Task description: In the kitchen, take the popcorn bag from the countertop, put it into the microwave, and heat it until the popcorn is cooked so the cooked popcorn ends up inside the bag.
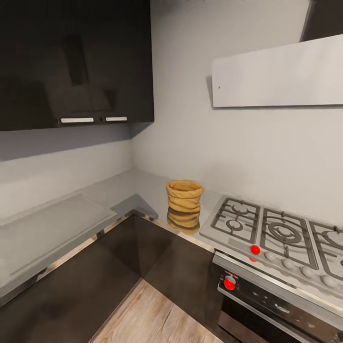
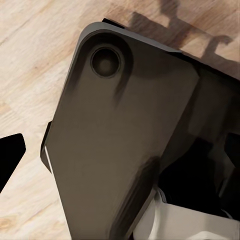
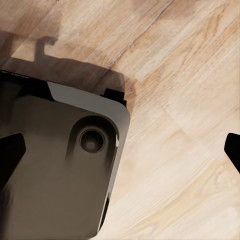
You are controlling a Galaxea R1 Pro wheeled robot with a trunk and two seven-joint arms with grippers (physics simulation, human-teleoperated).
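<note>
The popcorn bag (image 1: 184,195), a squat tan crumpled sack with a round mouth, stands upright on the grey countertop (image 1: 138,188) in the kitchen corner, just left of the gas hob. Its reflection shows on the glossy top below it. The inside of the sack is hidden, so no popcorn can be seen. The microwave is out of view. My left gripper (image 2: 120,155) and my right gripper (image 3: 120,152) hang low over the wood floor beside my own dark base, far from the bag. Both have their black fingertips spread wide with nothing between them.
A gas hob (image 1: 281,236) with grey knobs and a single red ball sits right of the bag, over a dark oven (image 1: 271,305). A flat white hood (image 1: 281,76) hangs above it. Dark wall cabinets (image 1: 76,62) fill the upper left. Dark base cabinets (image 1: 119,267) enclose a wedge of wood floor (image 1: 152,319).
</note>
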